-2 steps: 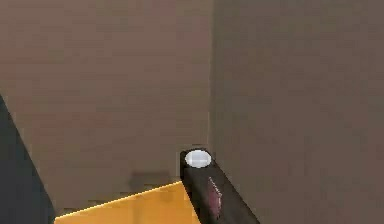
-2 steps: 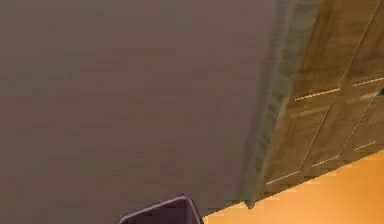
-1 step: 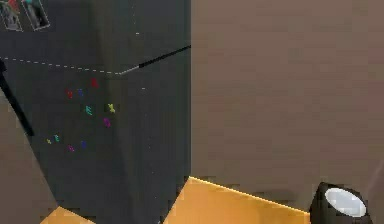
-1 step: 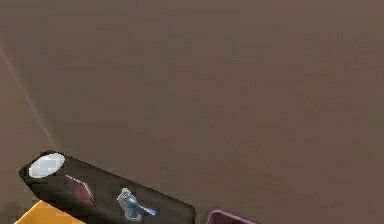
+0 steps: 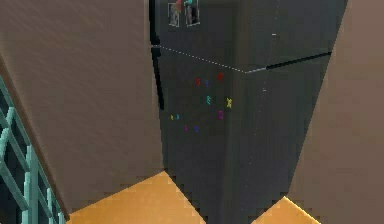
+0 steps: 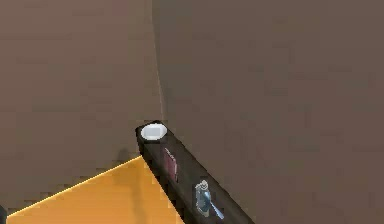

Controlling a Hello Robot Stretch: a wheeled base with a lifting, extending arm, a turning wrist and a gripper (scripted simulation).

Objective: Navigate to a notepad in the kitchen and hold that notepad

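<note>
1. How the gripper stood could not be told.
2. In the arm side view, one narrow dark worktop [image 6: 190,175] ran from the middle down to the bottom edge, which cut off its near end.
3. Three small things lay in a row on it, apart from each other. One white round bowl-like thing [image 6: 153,131] sat at the far end. One flat reddish-brown rectangle [image 6: 172,163] lay at the middle. One blue-grey thing [image 6: 206,199] lay nearest the bottom edge.
4. The reddish-brown rectangle was the likeliest notepad by its shape, though it was too small to be sure. The blue-grey thing's kind could not be made out.
5. Brown walls [image 6: 270,80] met in a corner behind the worktop, with orange floor [image 6: 110,195] at the lower left.
6. In the forward view, one tall dark fridge [image 5: 260,130] stood ahead, its top and foot cut off.
7. Two small pictures hung side by side at the fridge's top, partly cut by the edge.
8. A handful of coloured specks [image 5: 209,99] dotted the fridge's front, too small to count surely.
9. One teal railed frame [image 5: 22,165] was cut off at the forward view's left edge.
</note>
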